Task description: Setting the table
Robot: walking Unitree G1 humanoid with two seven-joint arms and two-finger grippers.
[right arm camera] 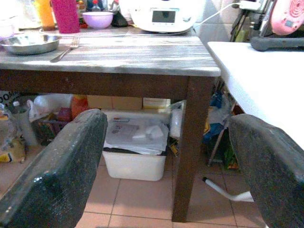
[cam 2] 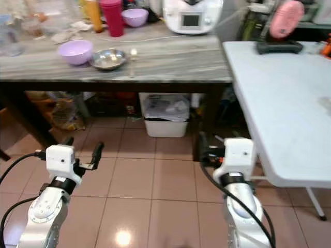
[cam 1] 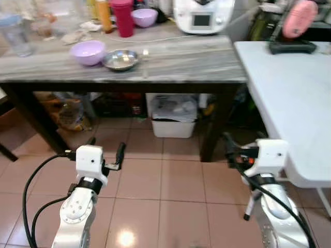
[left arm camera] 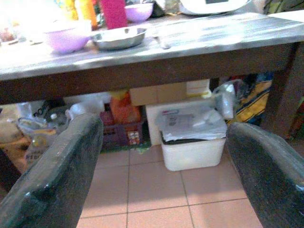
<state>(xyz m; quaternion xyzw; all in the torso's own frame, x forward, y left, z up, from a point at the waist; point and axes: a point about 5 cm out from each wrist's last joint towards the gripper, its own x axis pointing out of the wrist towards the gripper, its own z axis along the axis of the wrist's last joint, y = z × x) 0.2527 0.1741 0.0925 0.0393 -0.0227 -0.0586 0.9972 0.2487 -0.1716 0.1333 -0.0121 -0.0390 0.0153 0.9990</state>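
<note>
Grey-streaked stone tops the counter point(cam 1: 170, 64), which carries, from left to right, a lilac bowl point(cam 1: 88, 52), a steel dish point(cam 1: 120, 59) touching it, and a fork point(cam 1: 145, 56) just beside the dish; a red cup point(cam 1: 122, 17) and a white appliance point(cam 1: 202, 15) stand farther back. Below, over the tiled floor point(cam 1: 170, 181), the left tool point(cam 1: 106, 150) hangs with fingers apart, and the right tool point(cam 2: 206, 150) also has its fingers spread wide, beside a white table point(cam 1: 289, 93).

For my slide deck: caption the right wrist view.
Open right end effector faces the grey table holding a steel bowl and fork.
</note>
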